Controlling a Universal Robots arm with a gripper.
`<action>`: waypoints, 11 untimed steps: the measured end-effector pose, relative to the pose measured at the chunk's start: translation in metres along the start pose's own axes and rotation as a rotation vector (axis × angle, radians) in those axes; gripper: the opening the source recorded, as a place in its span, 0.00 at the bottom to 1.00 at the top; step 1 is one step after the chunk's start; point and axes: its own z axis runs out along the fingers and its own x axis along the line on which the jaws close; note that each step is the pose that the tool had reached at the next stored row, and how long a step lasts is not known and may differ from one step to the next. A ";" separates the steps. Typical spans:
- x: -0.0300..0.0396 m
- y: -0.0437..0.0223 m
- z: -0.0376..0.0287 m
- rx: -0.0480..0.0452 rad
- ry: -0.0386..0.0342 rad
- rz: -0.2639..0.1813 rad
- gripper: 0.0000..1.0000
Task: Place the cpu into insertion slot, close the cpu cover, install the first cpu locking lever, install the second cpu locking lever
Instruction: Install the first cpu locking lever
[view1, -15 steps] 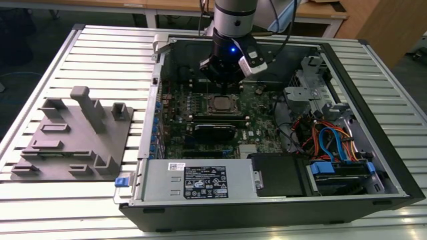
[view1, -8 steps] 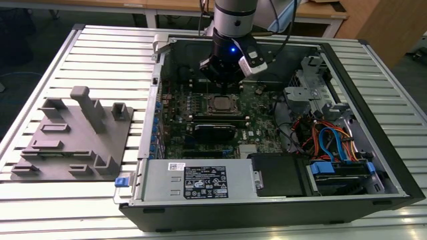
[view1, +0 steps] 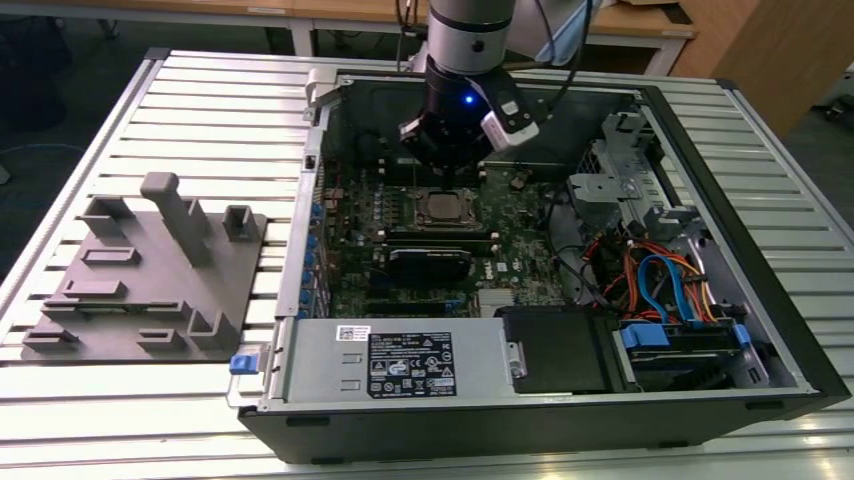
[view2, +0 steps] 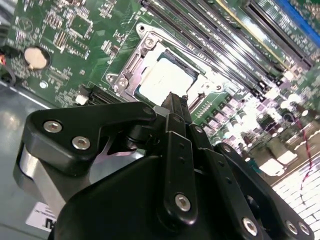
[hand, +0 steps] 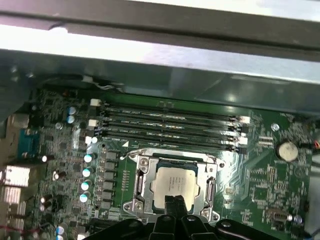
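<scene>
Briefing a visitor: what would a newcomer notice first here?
An open computer case on the slatted table, the arm reaching into it. In the first wrist view the shut gripper hangs close over the silver cpu on the green board. A grey fixture plate lies at the exterior view's left.

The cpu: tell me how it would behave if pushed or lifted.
Probably stiff: the cpu is a flat, metal-topped square. It likely won't slide when pushed, since the cpu cover frames its edges. Its smooth top looks slippery to grip.
</scene>
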 end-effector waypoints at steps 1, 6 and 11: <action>0.0000 0.0000 0.0000 -0.0002 0.0000 -0.014 0.10; 0.0028 0.0003 -0.0007 -0.0004 -0.0006 -0.027 0.10; 0.0082 0.0010 -0.0008 -0.0062 -0.0024 -0.002 0.10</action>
